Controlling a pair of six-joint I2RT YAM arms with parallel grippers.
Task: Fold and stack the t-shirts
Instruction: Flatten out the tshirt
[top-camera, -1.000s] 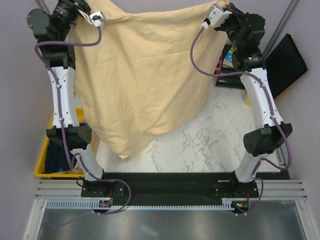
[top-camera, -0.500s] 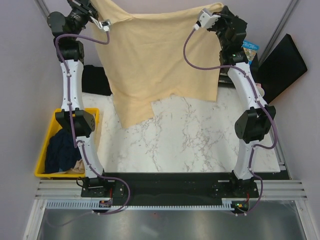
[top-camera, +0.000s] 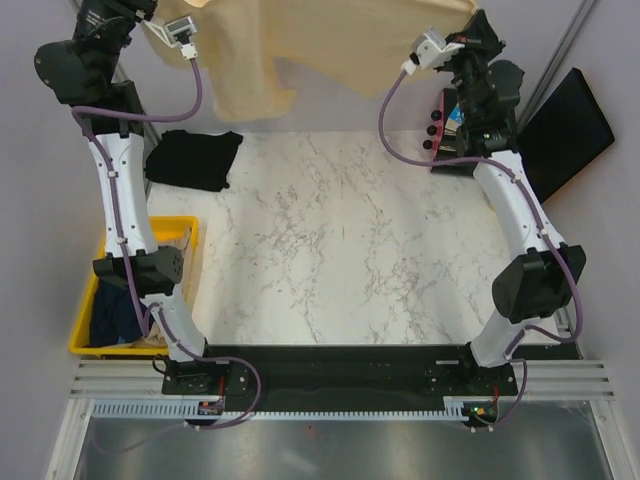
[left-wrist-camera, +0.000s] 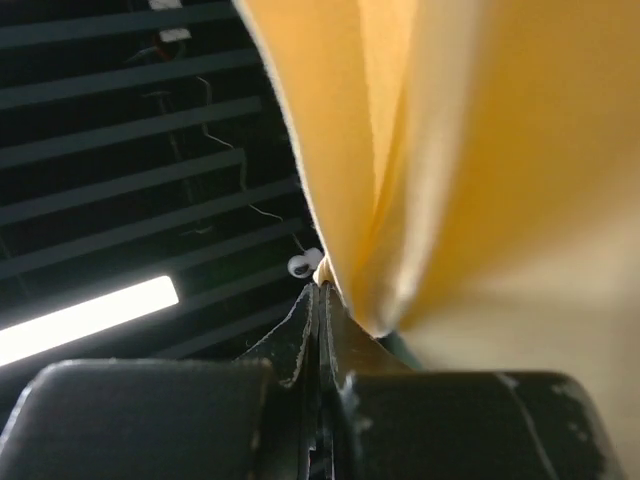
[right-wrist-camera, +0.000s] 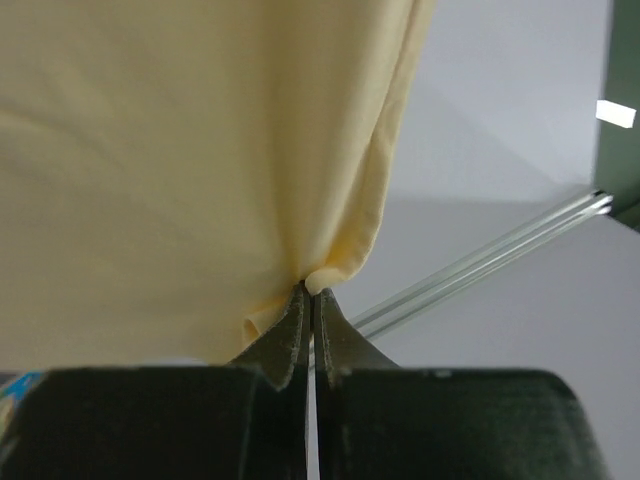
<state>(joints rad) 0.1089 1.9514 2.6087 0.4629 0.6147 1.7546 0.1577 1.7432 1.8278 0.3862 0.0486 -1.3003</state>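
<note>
Entry: cream shirt lifted for spreading, risks from here.

- White marble-patterned table (top-camera: 370, 260): the middle is bare. Judgement: it is the landing zone for the fold.
- Large pale cream-yellow cloth t-shirt (top-camera: 260, 60): held high over the far edge of the table, stretched between the two arms. Most of it runs off the top of the overhead view, and one loose lobe hangs lower towards the left. No part of it touches the table.
  - Risk: with the hem out of sight, the lay-down could start with cloth bunched or doubled under. The uneven hang suggests this.
- Yellow plastic bin (top-camera: 182, 232): off the table's left edge, beside the left arm.
  - Risk: a drooping tail swung leftwards could catch on its rim.
- Black cloth t-shirt (top-camera: 195, 158): lying flat at the far left of the table, almost under the hanging lobe.
  - Risk: lowering the cream shirt here could drag across it and spoil that fold.
- Dark navy cloth t-shirt (top-camera: 112, 315): crumpled in the bin, not yet folded.
- Left gripper (left-wrist-camera: 322, 298): jaws pressed together, pinching only a thin edge of the cream cloth at the very tips.
- Right gripper (right-wrist-camera: 310, 292): jaws likewise pressed together, with a small gathered fold nipped at the tips.
  - Risk: both bites look shallow. A quick swing or extra tension between the arms could pull an edge free, so the shirt would hang from one corner.
</note>
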